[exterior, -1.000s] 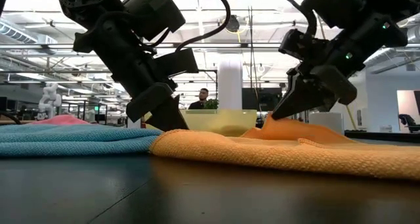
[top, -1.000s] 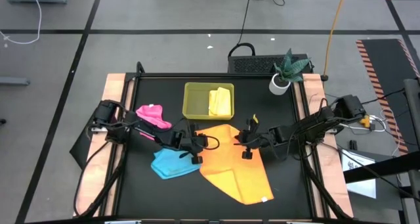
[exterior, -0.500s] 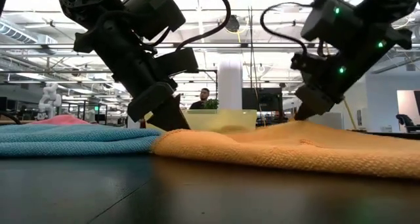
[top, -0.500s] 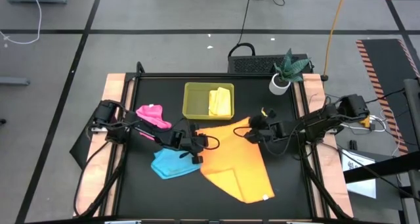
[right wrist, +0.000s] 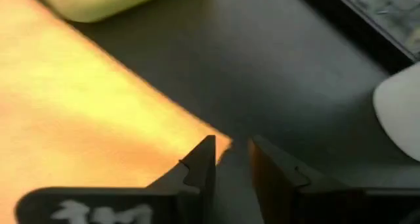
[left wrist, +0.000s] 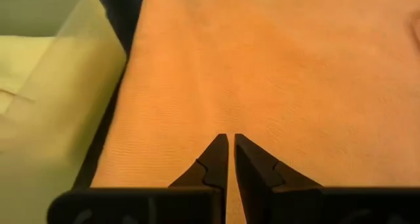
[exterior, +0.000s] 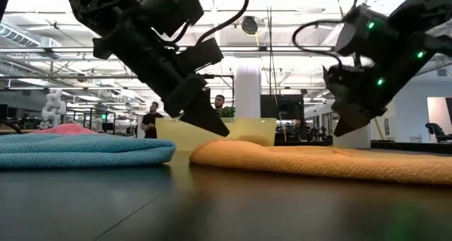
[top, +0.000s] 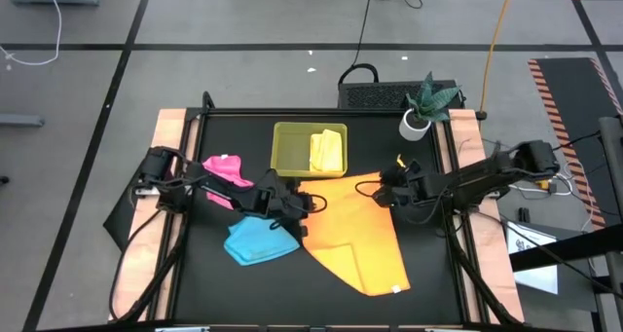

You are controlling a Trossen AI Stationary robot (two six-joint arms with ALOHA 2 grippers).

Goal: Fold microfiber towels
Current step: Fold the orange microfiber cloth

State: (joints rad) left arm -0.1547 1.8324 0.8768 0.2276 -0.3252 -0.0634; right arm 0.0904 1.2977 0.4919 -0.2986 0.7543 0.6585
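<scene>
Now that my right hand (top: 383,193) has parted its fingers and dropped the orange towel's (top: 355,237) far right corner, the towel lies flat mid-table; my left hand (top: 308,204), nearly closed, hovers just above its left edge, ready for folding.

High view bright, even overhead light, sharp, weak shadows. Low view backlit by ceiling strips; both arms near-silhouettes, worktop (exterior: 212,206) dim with a soft sheen, near edge out of focus. Left wrist view soft, orange towel (left wrist: 275,73) evenly lit, slightly blurred. Right wrist view motion-blurred; orange towel glares yellowish, white pot (right wrist: 399,106) overexposed, out of focus.
</scene>
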